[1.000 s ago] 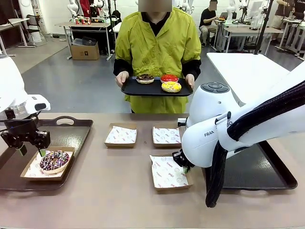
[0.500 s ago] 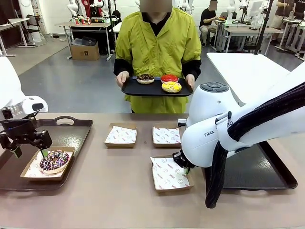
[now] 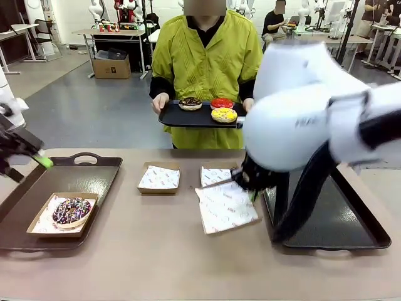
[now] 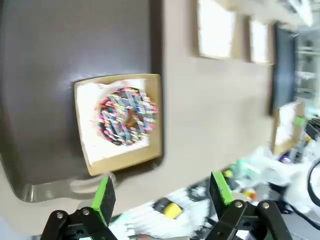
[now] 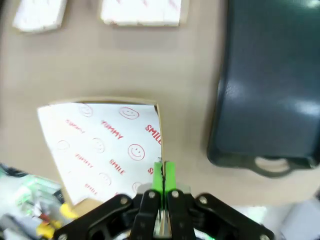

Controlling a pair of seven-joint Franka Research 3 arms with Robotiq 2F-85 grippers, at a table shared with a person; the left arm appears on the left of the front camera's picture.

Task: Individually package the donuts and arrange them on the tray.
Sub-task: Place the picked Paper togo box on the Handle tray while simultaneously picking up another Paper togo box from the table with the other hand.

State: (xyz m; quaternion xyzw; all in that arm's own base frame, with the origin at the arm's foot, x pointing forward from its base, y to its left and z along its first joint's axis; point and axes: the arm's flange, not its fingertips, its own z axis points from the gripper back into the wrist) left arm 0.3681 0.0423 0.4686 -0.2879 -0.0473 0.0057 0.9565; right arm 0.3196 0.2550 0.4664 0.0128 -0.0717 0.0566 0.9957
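A chocolate donut with coloured sprinkles (image 3: 71, 211) lies in a paper-lined cardboard box on the left dark tray (image 3: 94, 175). My left gripper (image 3: 25, 164) hangs open above the tray's far left edge, clear of the box. In the left wrist view this gripper (image 4: 162, 195) is empty, with the donut (image 4: 127, 116) beyond it. The person holds a black tray (image 3: 172, 117) with a dark chocolate donut (image 3: 190, 102), a red one (image 3: 222, 102) and a yellow one (image 3: 225, 115). My right gripper (image 3: 250, 187) (image 5: 162, 175) is shut on the edge of an empty paper-lined box (image 3: 225, 205) (image 5: 105, 145), which is tilted up.
Two more empty paper-lined boxes (image 3: 158, 177) (image 3: 216, 175) sit mid-table. A second dark tray (image 3: 332, 216) (image 5: 270, 75) lies on the right, partly behind my right arm. The table's near side is bare.
My left gripper opened wide and pulled up and left, away from the boxed donut. My right arm rose, lifting and tilting the empty box it grips.
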